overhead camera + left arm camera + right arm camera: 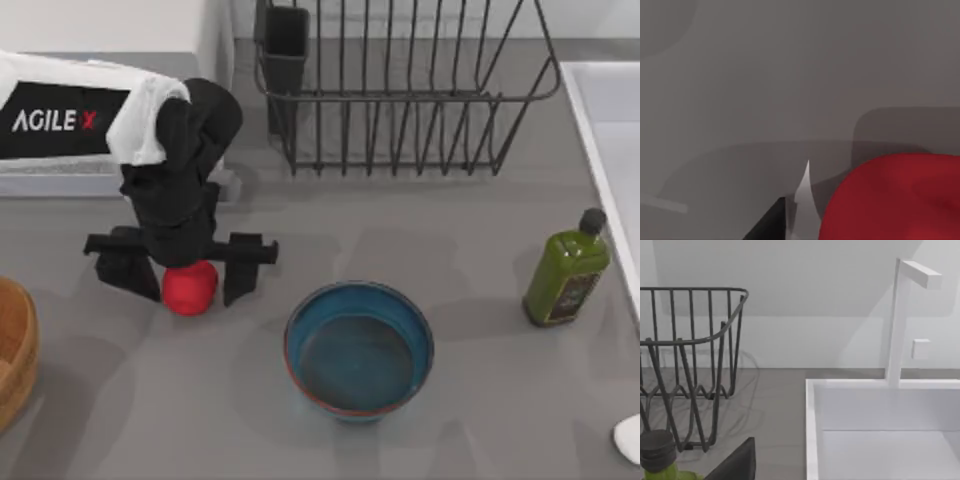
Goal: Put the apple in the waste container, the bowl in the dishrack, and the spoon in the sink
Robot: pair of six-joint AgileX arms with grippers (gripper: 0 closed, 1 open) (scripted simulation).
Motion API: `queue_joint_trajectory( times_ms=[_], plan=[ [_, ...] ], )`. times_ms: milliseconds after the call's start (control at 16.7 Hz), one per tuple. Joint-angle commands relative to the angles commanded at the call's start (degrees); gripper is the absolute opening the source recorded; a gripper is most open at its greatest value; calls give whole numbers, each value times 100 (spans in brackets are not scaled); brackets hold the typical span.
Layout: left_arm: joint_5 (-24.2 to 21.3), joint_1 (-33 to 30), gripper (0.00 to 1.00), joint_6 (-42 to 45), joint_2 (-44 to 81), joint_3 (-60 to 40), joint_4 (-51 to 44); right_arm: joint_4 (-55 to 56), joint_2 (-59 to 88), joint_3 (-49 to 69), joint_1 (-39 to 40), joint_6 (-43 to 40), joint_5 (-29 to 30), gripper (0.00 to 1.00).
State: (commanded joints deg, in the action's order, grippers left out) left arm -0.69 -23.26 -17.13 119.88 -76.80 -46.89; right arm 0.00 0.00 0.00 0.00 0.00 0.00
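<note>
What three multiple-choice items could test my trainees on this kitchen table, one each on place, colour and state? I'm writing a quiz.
1. Where is the apple?
A. In the bowl
B. On the table between the left gripper's fingers
C. In the dishrack

2. What colour is the bottle?
A. Green
B. Yellow
C. White

3. What is in the dishrack?
A. The bowl
B. The bottle
C. Nothing loose

Key: 1 B, the apple sits under the left gripper, left of the bowl. 2 A, the bottle is olive green, black-capped. 3 C, the dishrack shows bare bars.
</note>
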Motion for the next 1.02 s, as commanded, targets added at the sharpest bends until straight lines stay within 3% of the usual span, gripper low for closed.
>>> queue_joint_trajectory(
  times_ms=[420, 1020],
  plan=[
    [0, 0, 2, 0, 0, 0, 0, 0, 0, 0, 0, 0, 0, 100],
    [74, -9, 0, 45, -118, -21, -84, 0, 0, 0, 0, 0, 0, 100]
  ],
)
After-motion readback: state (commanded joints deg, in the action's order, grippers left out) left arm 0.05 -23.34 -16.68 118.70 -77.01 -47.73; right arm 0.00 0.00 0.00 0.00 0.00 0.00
